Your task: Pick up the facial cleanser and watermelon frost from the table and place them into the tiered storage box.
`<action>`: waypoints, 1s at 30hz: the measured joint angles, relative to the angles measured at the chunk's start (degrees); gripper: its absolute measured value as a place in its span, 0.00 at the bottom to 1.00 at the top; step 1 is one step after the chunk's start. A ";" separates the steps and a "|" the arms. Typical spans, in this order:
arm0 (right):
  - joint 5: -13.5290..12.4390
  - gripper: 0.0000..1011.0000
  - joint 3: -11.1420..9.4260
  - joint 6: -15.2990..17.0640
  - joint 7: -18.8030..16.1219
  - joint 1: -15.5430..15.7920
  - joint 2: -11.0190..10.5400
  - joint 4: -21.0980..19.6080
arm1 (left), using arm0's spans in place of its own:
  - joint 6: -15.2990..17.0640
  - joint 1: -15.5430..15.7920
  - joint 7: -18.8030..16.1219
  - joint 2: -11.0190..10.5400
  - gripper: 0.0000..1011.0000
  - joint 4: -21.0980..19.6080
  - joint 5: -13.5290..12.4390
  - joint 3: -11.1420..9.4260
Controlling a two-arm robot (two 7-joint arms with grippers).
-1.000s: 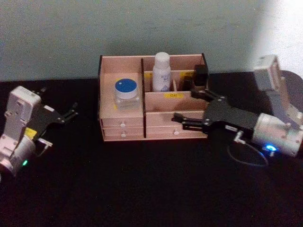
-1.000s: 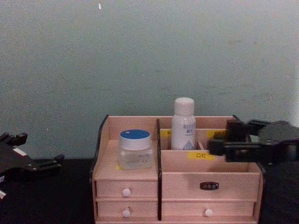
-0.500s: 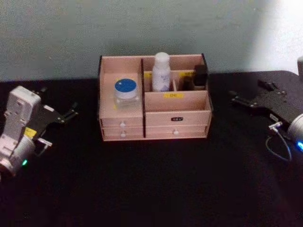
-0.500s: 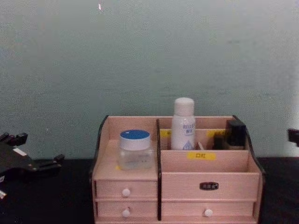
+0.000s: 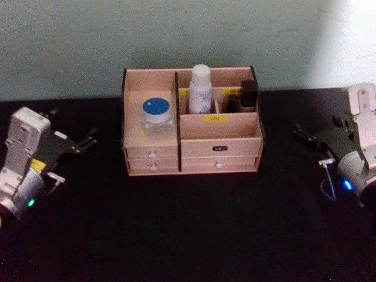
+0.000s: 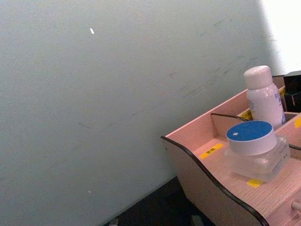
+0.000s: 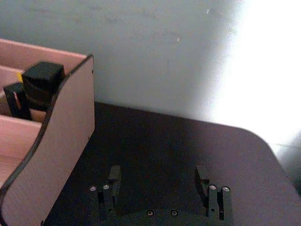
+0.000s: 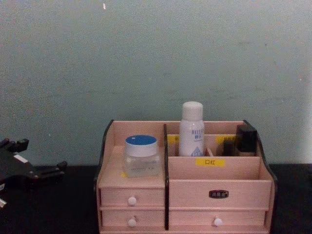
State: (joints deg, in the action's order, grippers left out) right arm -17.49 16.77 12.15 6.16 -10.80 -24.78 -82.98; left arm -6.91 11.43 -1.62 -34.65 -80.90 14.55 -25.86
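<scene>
Step in hand, by my reading: both items stowed, so I park the arms clear of the wooden box [image 5: 191,141].

White bottle [image 5: 200,89]: upright, rear middle compartment, blue print.

Blue-lidded jar [image 5: 157,117]: left shelf, translucent.

Left gripper [image 5: 82,143]: open, empty, well left.

Right gripper [image 7: 159,181]: jaws spread, empty, well right.

Table [image 5: 188,235] bare front & sides of tiered storage box [image 5: 218,148]; wall [image 5: 176,35] close behind.

I can't read the blue print on the facial cleanser [image 8: 191,129], nor the tiered storage box [image 8: 185,195] labels.
</scene>
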 joint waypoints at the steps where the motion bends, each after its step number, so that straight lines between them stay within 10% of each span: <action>1: 0.08 0.99 0.08 0.00 -0.10 -0.25 0.25 0.58 | 0.00 0.00 0.00 0.00 0.99 0.00 0.00 0.00; 30: 0.02 0.99 0.25 -0.28 -1.15 -0.72 0.56 1.39 | 0.00 0.00 0.00 0.00 0.99 0.00 0.00 0.00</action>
State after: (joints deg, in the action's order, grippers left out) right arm -17.47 17.02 11.87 5.00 -11.52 -24.22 -81.58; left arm -6.91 11.43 -1.62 -34.65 -80.90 14.55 -25.86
